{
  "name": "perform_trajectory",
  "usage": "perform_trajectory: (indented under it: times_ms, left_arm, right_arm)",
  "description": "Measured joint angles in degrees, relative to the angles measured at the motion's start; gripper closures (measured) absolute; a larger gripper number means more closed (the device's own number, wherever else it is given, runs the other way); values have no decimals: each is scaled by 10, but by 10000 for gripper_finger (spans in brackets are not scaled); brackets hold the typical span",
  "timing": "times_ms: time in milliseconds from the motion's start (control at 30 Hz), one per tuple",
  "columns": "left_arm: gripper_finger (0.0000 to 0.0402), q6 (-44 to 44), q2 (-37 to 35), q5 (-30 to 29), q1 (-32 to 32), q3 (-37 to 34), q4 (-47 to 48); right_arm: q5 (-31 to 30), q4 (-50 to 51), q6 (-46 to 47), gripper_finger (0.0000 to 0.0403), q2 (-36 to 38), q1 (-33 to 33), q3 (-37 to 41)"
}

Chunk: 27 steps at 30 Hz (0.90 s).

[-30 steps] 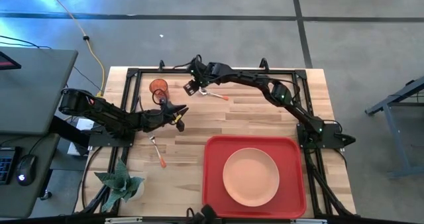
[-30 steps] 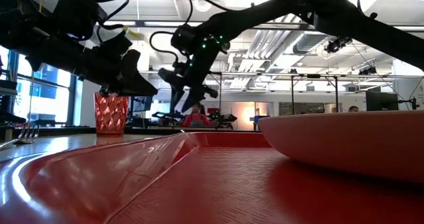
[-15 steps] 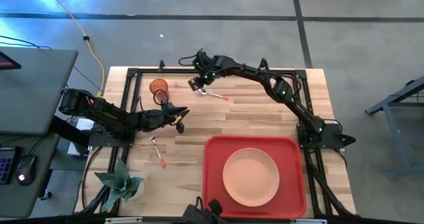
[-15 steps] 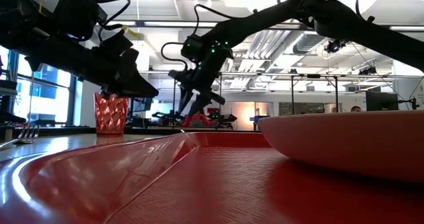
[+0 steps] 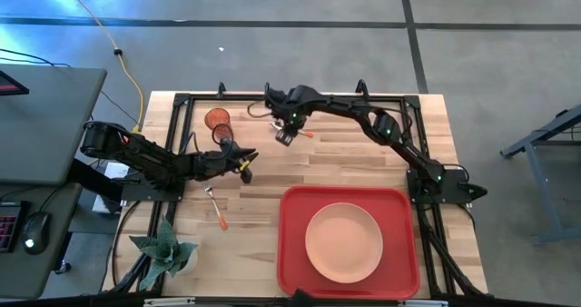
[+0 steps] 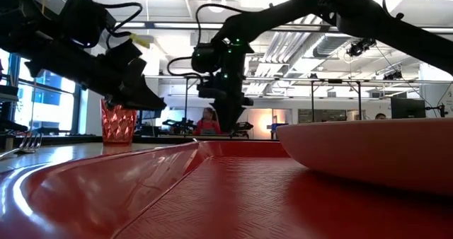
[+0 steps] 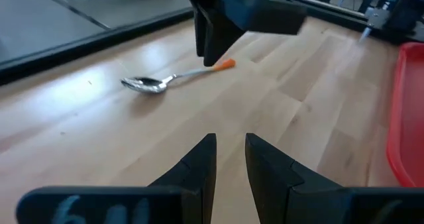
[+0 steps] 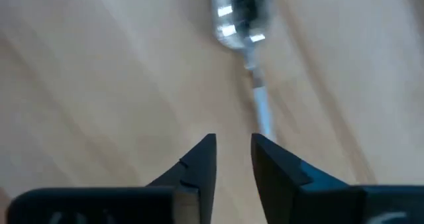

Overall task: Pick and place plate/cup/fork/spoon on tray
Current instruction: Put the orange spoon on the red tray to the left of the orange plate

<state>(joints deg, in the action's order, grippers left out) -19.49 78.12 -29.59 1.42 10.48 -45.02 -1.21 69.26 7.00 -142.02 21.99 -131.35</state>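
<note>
Right gripper (image 5: pixel 283 136) swung since a second back from 10 o'clock of the spoon (image 5: pixel 292 129) to directly above it, pointing straight down.

Hung over the spoon's shaft at the table's far edge, 12 o'clock from the tray (image 5: pixel 349 243), fingers (image 8: pixel 199 163) parted only narrowly with nothing between them and the silver bowl lying just beyond the tips. Left gripper (image 5: pixel 245 158) waited at 7 o'clock of the spoon, low over the wood, jaws likewise at a narrow gap and empty, pointed toward spoon and right arm. Cup (image 5: pixel 217 121) stood upright at 10 o'clock of the left gripper, near the back left corner. Fork (image 5: pixel 217 208) lay on bare wood at 7 o'clock of the left gripper, well apart from the tray. Plate (image 5: pixel 343 242) sat flat inside the tray, near its middle.
</note>
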Motion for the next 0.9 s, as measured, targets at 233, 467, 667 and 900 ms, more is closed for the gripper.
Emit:
perform_trajectory:
  times_ms: [233, 467, 667, 900]
  left_arm:
    - [332, -71, 0, 46, -11, 0, 59]
    - [332, -104, 0, 49, -52, 0, 69]
    - [332, -129, 0, 17, -89, 0, 83]
    - [324, -144, 0, -37, -102, 0, 82]
  right_arm:
    - [36, -14, -43, 362, 31, -29, 1]
    - [41, -137, -38, 396, 95, -57, 35]
    - [35, -476, 12, 401, 155, -112, 265]
    - [-68, -837, 57, 401, 250, -157, 548]
